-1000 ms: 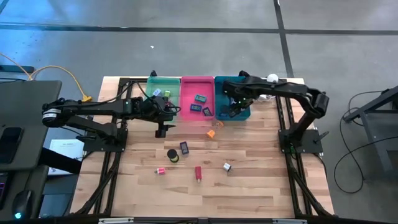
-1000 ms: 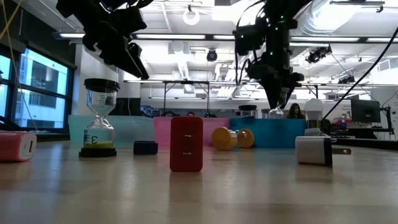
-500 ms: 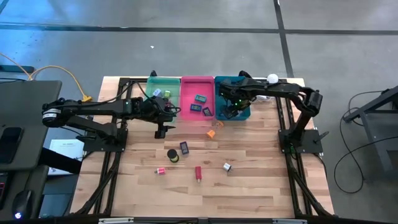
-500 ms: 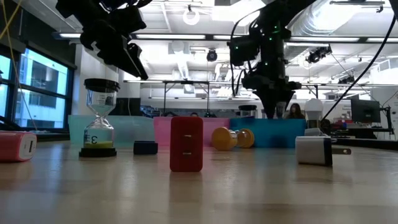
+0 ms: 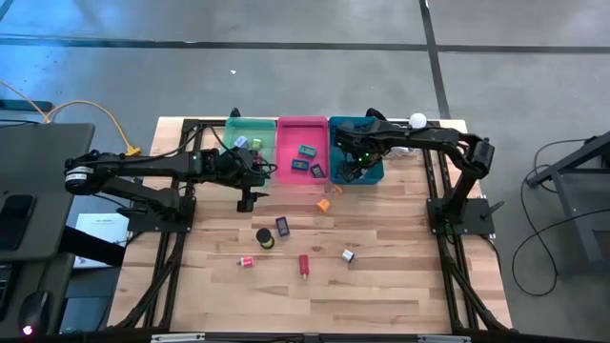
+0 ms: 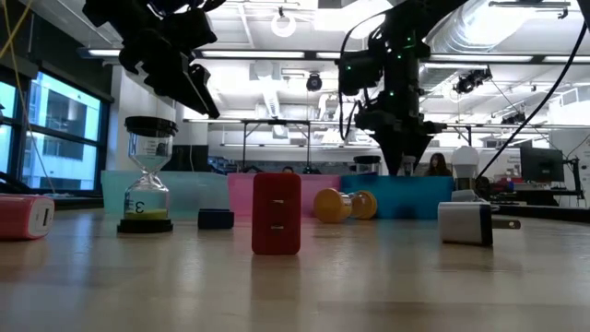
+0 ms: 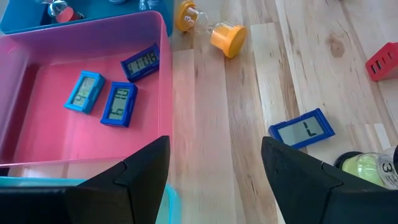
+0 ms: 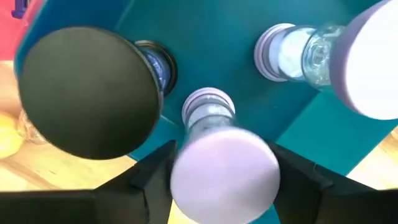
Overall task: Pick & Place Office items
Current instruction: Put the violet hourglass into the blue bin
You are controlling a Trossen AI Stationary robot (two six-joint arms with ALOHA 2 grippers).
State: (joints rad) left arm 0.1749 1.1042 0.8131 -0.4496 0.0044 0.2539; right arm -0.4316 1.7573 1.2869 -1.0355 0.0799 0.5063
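Low view, hourglass (image 6: 147,175) marked "3", blue clock (image 7: 301,129) seen edge-on

I see a pale wood table (image 5: 381,286), planked, visible grain, matt. Pink tray (image 7: 37,130) and teal tray (image 8: 249,93) look like smooth plastic with slight sheen. Lavender-capped hourglass (image 8: 217,155) has clear glass, matt plastic caps. Blue clocks (image 7: 118,102) are glossy plastic. Left gripper (image 7: 214,180) fingers look matt black plastic.

Your low view is backlit by bright ceiling lights (image 6: 282,25), arms in silhouette; overhead, the surface (image 5: 381,286) is evenly lit; the lavender cap (image 8: 224,168) blurs close-up.
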